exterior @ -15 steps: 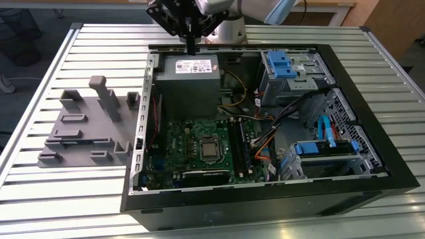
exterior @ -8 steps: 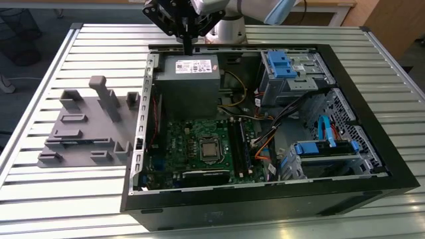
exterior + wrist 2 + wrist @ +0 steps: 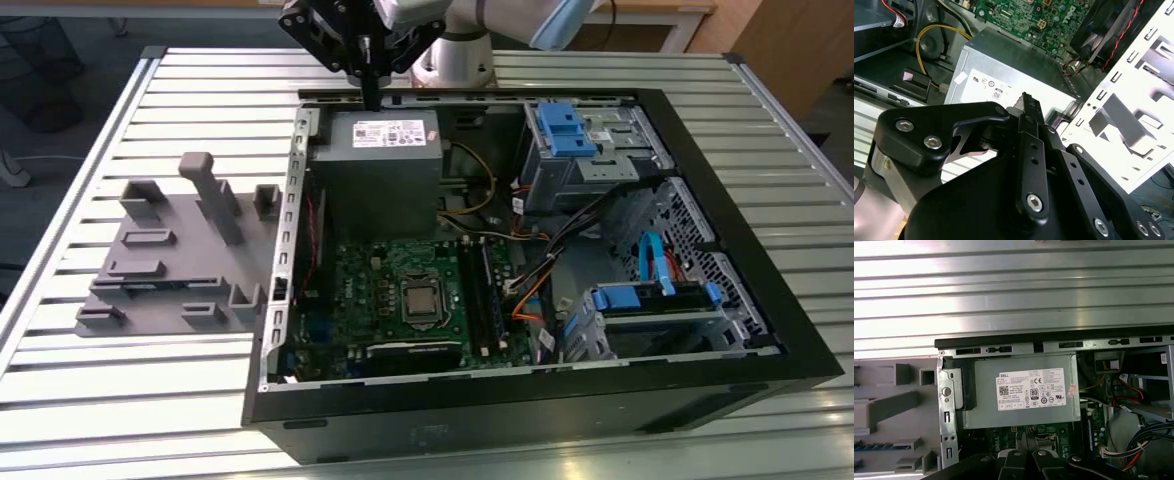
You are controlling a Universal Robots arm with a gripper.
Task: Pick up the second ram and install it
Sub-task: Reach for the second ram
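While the gripper (image 3: 371,102) hovers above the back edge of the grey power supply (image 3: 380,155) in the open computer case (image 3: 534,405), the second ram (image 3: 874,445) lies well off to one side. It shows as a blue strip in the grey holder (image 3: 160,260) on the slatted table (image 3: 134,400). The fingers are pinched together, holding nothing and touching nothing. The case's metal side wall (image 3: 286,220) stands between gripper and holder.

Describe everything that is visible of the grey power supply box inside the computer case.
The power supply box is a grey box, metal by its look, with a white printed label on its upper face. It lies flat in a corner of the open black case, bordering the green motherboard. Yellow wires run beside it. The gripper hangs over its edge near the case wall; contact cannot be judged.
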